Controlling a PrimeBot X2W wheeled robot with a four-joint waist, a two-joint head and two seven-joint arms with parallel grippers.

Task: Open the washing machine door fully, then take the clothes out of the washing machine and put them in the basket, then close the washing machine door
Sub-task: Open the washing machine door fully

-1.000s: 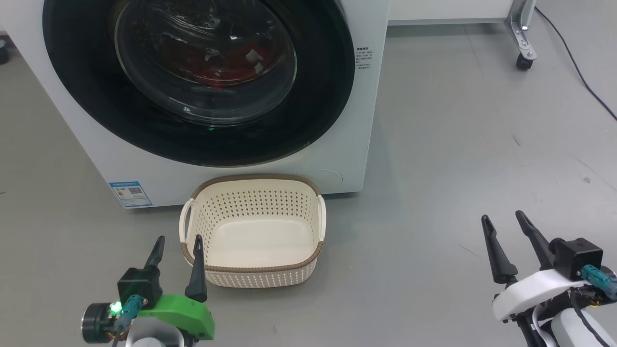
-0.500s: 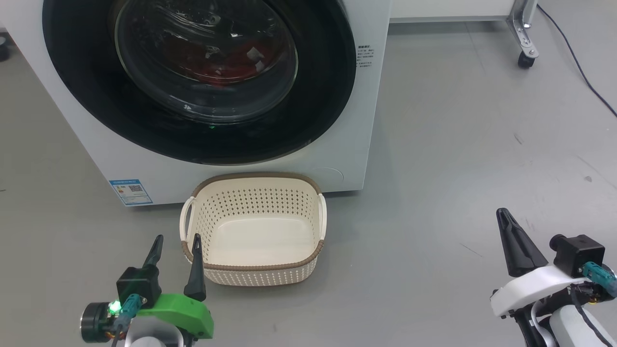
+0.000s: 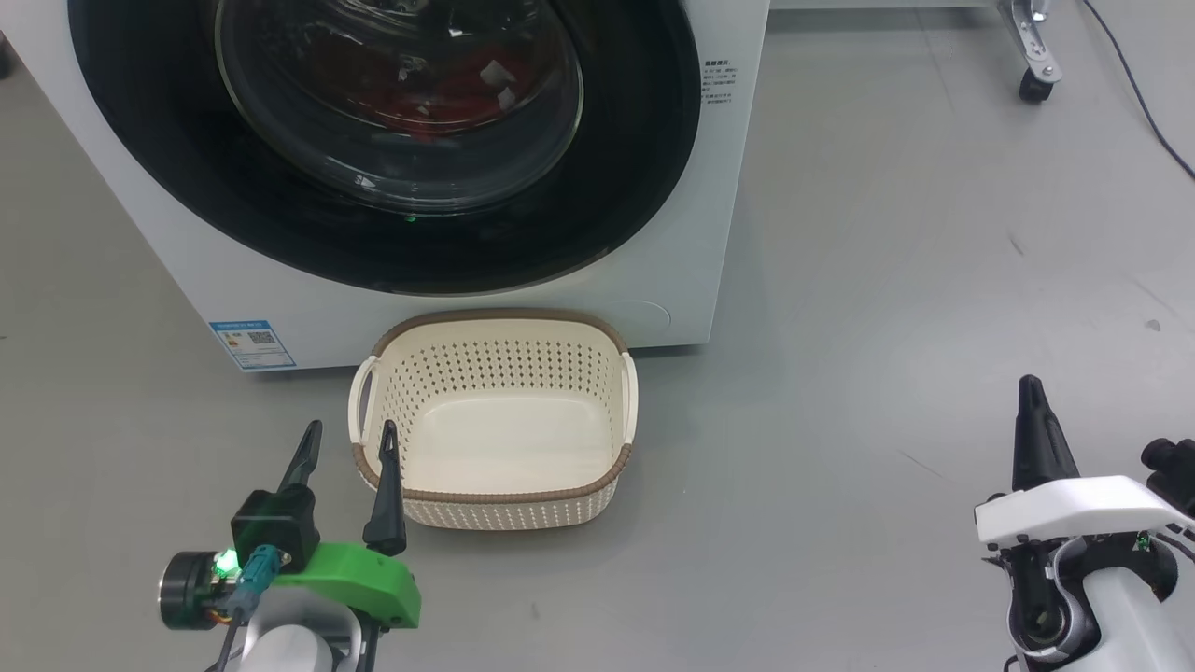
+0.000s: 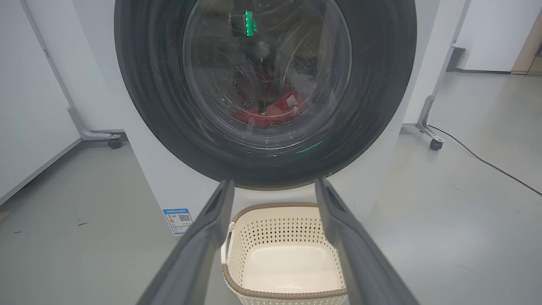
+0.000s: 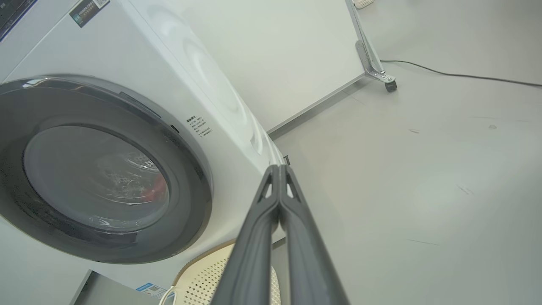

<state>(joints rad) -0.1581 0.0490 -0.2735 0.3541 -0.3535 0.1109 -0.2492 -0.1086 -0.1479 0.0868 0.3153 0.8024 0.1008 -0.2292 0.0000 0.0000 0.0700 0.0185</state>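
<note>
The white washing machine [image 3: 709, 168] stands ahead with its black-rimmed round door [image 3: 635, 140] closed flat against it. Behind the glass bowl lie the red clothes [image 3: 439, 98], also visible in the left wrist view [image 4: 271, 112]. An empty cream basket [image 3: 495, 504] with a brown rim sits on the floor right below the door. My left gripper [image 3: 347, 437] is open, raised above the basket's near-left corner, with nothing between its fingers. My right gripper [image 3: 1030, 387] is shut on nothing, well right of the basket above bare floor; in the right wrist view its fingertips [image 5: 278, 169] touch.
Grey floor surrounds the machine. A white panel stand on a castor [image 3: 1034, 86] stands at the back right, with a black cable [image 3: 1139, 89] trailing across the floor beside it. Another castor [image 4: 113, 143] sits left of the machine.
My right gripper went from open to shut and turned. The head camera shifted slightly, so the whole scene slid. The left gripper held its place.
</note>
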